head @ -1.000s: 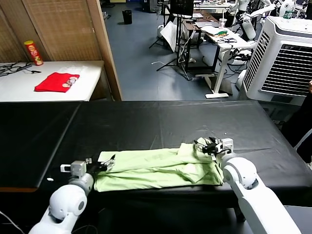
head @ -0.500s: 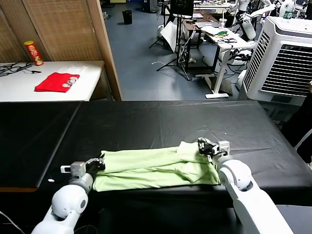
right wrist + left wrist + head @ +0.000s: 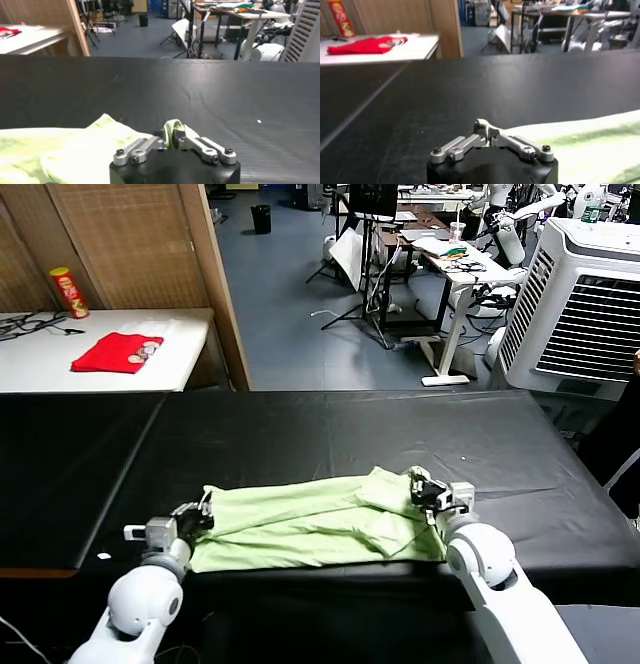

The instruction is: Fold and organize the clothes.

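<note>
**Both grippers pinching the shirt ends, mid-fold**

So the pale green T-shirt (image 3: pixel 315 524) is lying as a long, already narrowed strip across the lower middle of the head view, on the black surface (image 3: pixel 300 434), close to its near edge. The left gripper (image 3: pixel 195 517) is at the strip's left end, the right gripper (image 3: pixel 428 492) at the right end.

In the left wrist view the left gripper (image 3: pixel 487 134) has its fingers nearly together with a little nub of green fabric sticking up between them, so it's clamped on that corner. Same story on the other side: the right gripper (image 3: pixel 174 135) has a fold of cloth bunched up between almost-closed fingers. My read is that holding both ends at once keeps the thin fabric taut, so it can be lifted or flipped over without sagging in the middle.

The right end looks rumpled, with a flap doubled over near the gripper, so that might need smoothing.

Nothing in the way, as far as I can see. Around it: a red garment (image 3: pixel 117 352) on a white side table (image 3: pixel 180 349) in the upper left, a red can (image 3: pixel 69 292) behind it, and a big white fan unit (image 3: pixel 585 304) at upper right. All well apart from the shirt.
</note>
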Controlling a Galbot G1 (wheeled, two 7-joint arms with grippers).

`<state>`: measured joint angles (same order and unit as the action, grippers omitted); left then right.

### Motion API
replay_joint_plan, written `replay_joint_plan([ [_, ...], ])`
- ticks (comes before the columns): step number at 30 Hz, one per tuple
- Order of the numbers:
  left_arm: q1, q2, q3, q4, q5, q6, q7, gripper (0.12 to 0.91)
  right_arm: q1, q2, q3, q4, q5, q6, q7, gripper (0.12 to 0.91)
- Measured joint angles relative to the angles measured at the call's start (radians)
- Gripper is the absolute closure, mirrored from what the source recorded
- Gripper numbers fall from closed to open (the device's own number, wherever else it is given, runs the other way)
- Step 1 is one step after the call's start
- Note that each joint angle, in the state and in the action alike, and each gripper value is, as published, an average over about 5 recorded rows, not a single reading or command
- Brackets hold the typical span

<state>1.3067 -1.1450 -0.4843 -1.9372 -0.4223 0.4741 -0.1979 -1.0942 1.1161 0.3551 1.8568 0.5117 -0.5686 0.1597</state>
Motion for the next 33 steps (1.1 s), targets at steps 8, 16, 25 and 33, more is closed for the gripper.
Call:
replay_joint_plan([
  [8,0.069,0.003,-0.061,-0.076,-0.032,0.004,0.001,0.281,-0.063,-0.018,0.036,0.079,0.001,0.017,-0.024,0.233],
  [16,0.175,-0.054,-0.103,-0.109,-0.060,-0.015,0.022,0.232,-0.085,-0.019,0.035,0.110,0.003,0.022,-0.029,0.227],
  [25,0.222,-0.110,-0.102,-0.097,-0.043,-0.033,0.058,0.397,-0.093,-0.019,0.034,0.124,0.003,0.021,-0.029,0.227],
  [33,0.230,-0.129,-0.089,-0.093,-0.032,-0.031,0.079,0.817,-0.103,-0.016,0.038,0.132,-0.004,0.022,-0.030,0.227],
])
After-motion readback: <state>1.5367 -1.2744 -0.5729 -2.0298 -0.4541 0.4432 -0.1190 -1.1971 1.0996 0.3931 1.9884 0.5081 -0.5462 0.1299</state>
